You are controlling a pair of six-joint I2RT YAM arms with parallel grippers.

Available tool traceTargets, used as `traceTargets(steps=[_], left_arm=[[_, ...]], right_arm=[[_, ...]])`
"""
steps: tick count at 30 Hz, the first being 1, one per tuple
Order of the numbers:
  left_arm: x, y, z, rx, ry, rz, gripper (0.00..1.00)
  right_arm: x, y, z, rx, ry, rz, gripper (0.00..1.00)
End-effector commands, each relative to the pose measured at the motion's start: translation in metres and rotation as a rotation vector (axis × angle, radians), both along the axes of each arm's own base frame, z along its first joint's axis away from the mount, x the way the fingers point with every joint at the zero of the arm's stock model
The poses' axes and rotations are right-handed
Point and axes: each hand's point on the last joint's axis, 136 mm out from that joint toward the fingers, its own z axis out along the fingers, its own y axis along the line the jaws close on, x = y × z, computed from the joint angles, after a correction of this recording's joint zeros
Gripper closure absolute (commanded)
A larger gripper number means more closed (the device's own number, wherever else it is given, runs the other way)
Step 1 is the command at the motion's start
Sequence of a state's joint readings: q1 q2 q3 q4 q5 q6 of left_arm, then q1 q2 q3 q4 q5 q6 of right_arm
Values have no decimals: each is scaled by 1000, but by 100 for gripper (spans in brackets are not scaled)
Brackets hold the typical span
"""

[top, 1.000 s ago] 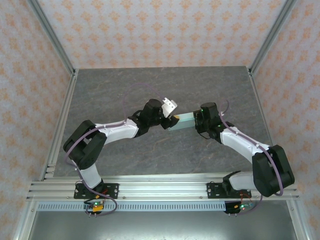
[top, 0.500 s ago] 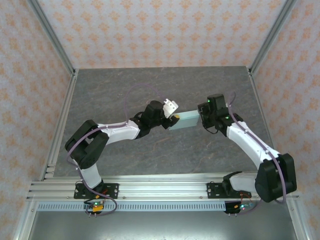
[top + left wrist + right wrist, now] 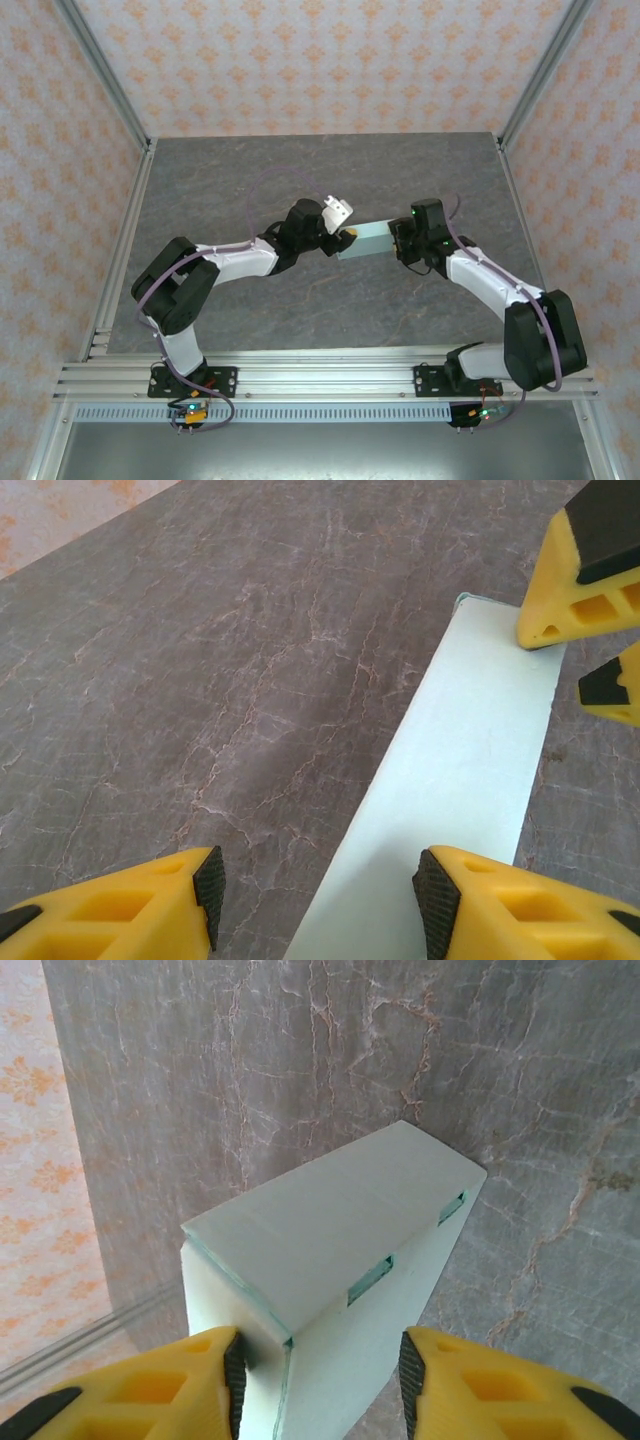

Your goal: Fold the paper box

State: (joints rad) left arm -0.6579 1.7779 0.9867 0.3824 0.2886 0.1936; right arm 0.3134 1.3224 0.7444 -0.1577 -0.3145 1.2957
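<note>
- Holding jaws apart on the left gripper (image 3: 318, 910): bare table (image 3: 200, 680) showing between the finger (image 3: 130, 915) at the left of the left wrist view and the card, the other finger (image 3: 520, 905) sitting over the card's face, inside its opposite edge, so not clamping anything.
- Spanning, with the left arm (image 3: 235, 262), from the left part of the table's near edge up to the middle of the table.
- Finding the paper box (image 3: 368, 240) sitting near the middle of the table, slightly toward the right edge and well apart from every edge and corner.
- Showing it as pale mint-blue card closed up into a small shallow rectangular shape, its long axis running left to right between the two grippers.
- Displaying, in the right wrist view, a flat top face and a long side wall with two small slots (image 3: 370, 1280) along that wall's upper edge.
- Straddling the box's right end with the right gripper (image 3: 318, 1365), one yellow finger close against each side of that end; squeezing or merely flanking, cannot tell which.
- Arching, with the right arm (image 3: 490, 285), from the right part of the table's near edge in toward the box.
</note>
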Motion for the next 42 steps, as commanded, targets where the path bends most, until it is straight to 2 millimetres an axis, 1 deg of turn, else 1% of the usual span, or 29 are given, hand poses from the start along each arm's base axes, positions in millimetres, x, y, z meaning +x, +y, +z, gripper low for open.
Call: traceTargets(steps=[1, 3, 5, 6, 7, 8, 10, 12, 14, 15, 16, 18, 21, 23, 24, 26, 29, 31, 35, 37, 39, 40, 42], left_arm=[[-15, 26, -60, 121, 158, 34, 44], [-15, 25, -59, 118, 157, 31, 44], [-15, 26, -58, 122, 157, 31, 44], [-14, 27, -56, 121, 158, 33, 44], [-15, 27, -55, 117, 157, 33, 44], [-14, 28, -53, 110, 157, 34, 44], [-14, 28, -50, 98, 157, 29, 44], [-13, 29, -49, 91, 160, 28, 44], [-13, 29, -48, 79, 170, 24, 44], [-13, 29, -47, 69, 174, 20, 44], [-13, 28, -47, 65, 176, 16, 44], [-13, 28, -48, 63, 180, 12, 44], [-16, 29, -49, 66, 181, -1, 44], [-18, 29, -48, 53, 161, -9, 44], [-20, 30, -46, 42, 145, -11, 44], [-26, 30, -40, 20, 94, -28, 44], [-39, 28, -35, 39, 20, -51, 44], [-48, 27, -36, 87, -28, -77, 44], [-71, 28, -37, 197, -116, -158, 44], [-76, 34, -37, 243, -145, -160, 44], [-75, 44, -30, 257, -171, -120, 43], [-74, 48, -22, 256, -184, -92, 43], [-73, 55, -3, 237, -195, -56, 42]], right_arm=[[-13, -7, 6, -46, 56, -2, 53], [-11, -12, 28, -80, 13, 1, 51], [-10, -15, 41, -94, -26, -7, 51], [-11, -17, 43, -99, -34, -12, 51], [-12, -18, 41, -103, -32, -14, 51], [-14, -18, 36, -109, -24, -11, 51], [-18, -16, 19, -113, -1, -2, 51], [-25, -10, -7, -104, 36, -3, 51], [-32, -14, -28, -114, 82, -24, 51], [-34, -17, -33, -127, 98, -26, 51], [-34, -17, -33, -136, 101, -19, 51], [-29, -14, -18, -151, 75, 14, 50], [-19, -14, 22, -178, 7, 39, 46], [-20, -22, 41, -201, -3, 8, 38], [-20, -23, 46, -192, -8, -8, 35], [-17, -13, 48, -108, -18, -19, 27], [-10, 8, 43, 36, -8, -9, 24], [-5, 12, 44, 47, -9, 3, 23], [-1, -3, 43, 20, -2, -26, 22], [0, -15, 45, 12, -16, -58, 21], [0, -30, 47, -23, -21, -86, 0], [2, -38, 52, -55, -40, -91, 1], [7, -51, 67, -170, -121, -53, 1]])
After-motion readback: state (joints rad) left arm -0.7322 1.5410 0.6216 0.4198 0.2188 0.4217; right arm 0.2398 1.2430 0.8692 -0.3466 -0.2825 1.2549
